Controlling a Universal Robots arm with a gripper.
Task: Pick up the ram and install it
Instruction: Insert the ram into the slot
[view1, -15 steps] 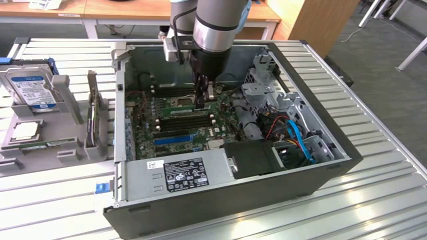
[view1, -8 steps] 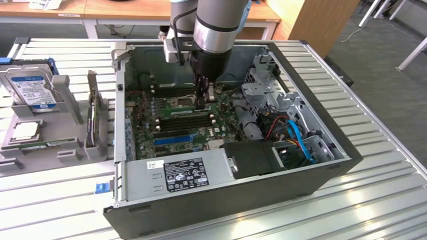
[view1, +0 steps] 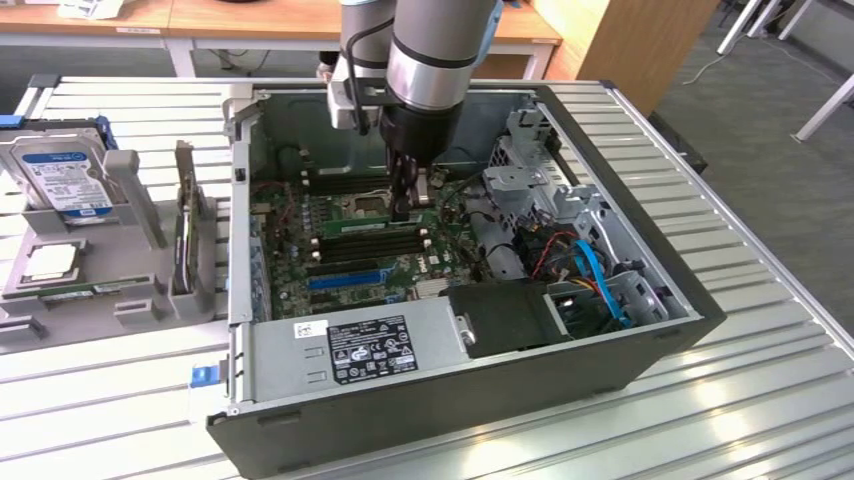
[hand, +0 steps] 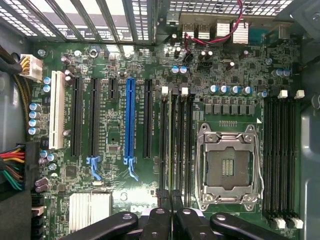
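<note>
The jaws, nearly together, pinch the ram (view1: 355, 222) on edge, low inside the computer case (view1: 641, 340). It reaches toward the exterior view's left, just above the memory slots (view1: 374, 240) and parallel with them.

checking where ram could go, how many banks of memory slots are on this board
2: one bank between the cpu socket and the blue slot, the other bank on the socket's far side. None looks hidden.

motherboard (hand: 115, 125) was all green, blue slot (hand: 131, 120) and white slot (hand: 56, 110) popped out, ram (view1: 355, 222) was green too, table (view1: 747, 400) was silvery with ridged stripes
</note>
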